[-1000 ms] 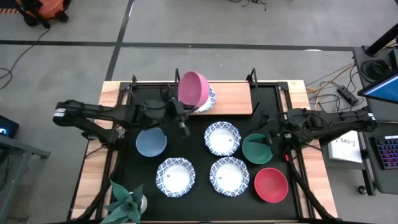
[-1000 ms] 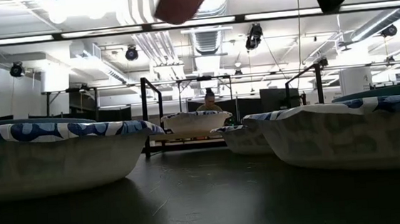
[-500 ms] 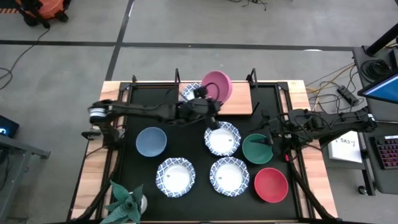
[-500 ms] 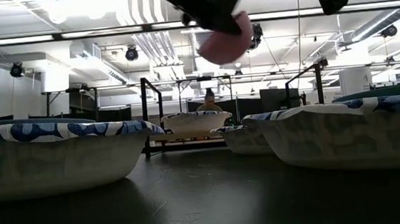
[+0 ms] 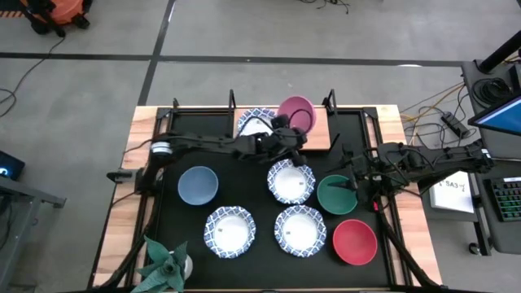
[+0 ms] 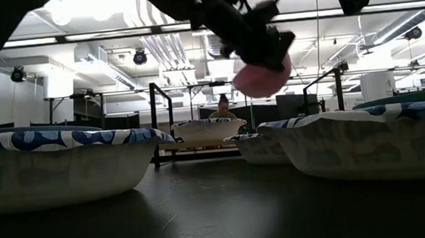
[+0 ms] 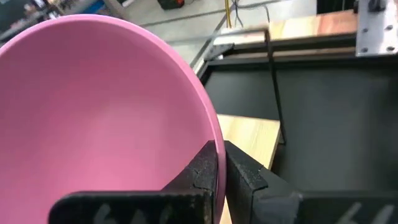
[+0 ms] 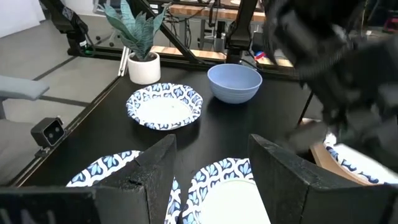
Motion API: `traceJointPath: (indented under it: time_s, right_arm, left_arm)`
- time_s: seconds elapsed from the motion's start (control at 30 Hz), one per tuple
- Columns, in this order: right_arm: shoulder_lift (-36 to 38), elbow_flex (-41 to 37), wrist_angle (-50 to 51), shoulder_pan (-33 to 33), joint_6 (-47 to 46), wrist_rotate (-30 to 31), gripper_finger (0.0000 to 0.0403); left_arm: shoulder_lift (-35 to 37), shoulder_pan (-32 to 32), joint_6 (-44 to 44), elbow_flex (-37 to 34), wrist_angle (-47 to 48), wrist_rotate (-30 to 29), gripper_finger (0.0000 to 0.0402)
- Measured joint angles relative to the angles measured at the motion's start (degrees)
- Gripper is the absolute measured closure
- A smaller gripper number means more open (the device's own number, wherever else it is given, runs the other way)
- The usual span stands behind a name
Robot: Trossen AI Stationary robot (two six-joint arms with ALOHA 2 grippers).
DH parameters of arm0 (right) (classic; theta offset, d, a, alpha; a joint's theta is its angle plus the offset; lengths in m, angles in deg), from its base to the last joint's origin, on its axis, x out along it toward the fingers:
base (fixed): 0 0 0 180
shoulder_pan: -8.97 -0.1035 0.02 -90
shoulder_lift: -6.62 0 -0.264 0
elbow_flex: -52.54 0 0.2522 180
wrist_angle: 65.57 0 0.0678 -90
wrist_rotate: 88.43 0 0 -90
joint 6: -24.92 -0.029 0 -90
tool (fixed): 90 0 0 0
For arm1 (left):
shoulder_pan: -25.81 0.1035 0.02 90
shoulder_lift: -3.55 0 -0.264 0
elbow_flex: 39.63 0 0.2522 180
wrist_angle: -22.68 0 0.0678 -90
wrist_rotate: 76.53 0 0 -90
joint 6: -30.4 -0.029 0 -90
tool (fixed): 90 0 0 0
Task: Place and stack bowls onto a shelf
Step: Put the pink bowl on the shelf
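My left gripper (image 5: 291, 135) reaches across to the shelf (image 5: 317, 135) and is shut on the pink bowl (image 5: 295, 113), which hangs over the board's right half. A white bowl with a blue rim (image 5: 255, 122) sits on the board's left half. My right gripper (image 5: 356, 183) waits open, raised above the green bowl's (image 5: 334, 195) right rim. The blue bowl (image 5: 198, 185), the red bowl (image 5: 355, 242) and three more white patterned bowls (image 5: 291, 181) (image 5: 229, 231) (image 5: 299, 229) rest on the black tabletop. My left gripper holds the pink bowl by its rim (image 7: 210, 134) on the side nearest the table's front. The rim is pinched with one finger (image 7: 202, 171) inside the bowl and the other (image 7: 245, 180) outside. The bowl (image 6: 262, 78) is lifted clear above the shelf, mouth up and slightly tilted.
A spiky green plant in a white pot (image 5: 167, 264) stands at the table's near left corner. Black posts (image 5: 330, 99) rise at the shelf's ends. Bare black tabletop (image 5: 244, 183) lies between the blue bowl and the white bowls.
My left gripper has swung toward the table's right along the shelf and come down, carrying the pink bowl from above the white bowl to the board's right half. The bowl was steeply tipped and now sits nearer level. The right arm has kept still.
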Motion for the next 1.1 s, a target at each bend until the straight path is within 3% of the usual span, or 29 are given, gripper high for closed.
traceJointPath:
  time_s: [0.4, 0.77, 1.1]
  right_arm:
    - [0.0, 0.0, 0.11, 0.01, 0.15, 0.01, 0.0213]
    - [0.0, 0.0, 0.07, 0.01, 0.31, 0.05, 0.0213]
    - [0.0, 0.0, 0.02, 0.01, -0.13, 0.16, 0.0213]
  left_arm:
    - [-5.84, 0.84, 2.36, 3.07, -2.01, 2.53, 0.0368]
    - [-6.34, 2.13, 3.18, 3.07, -2.23, 4.67, 0.0345]
    - [-6.31, 3.06, 4.68, 3.07, -2.17, 5.82, 0.0295]
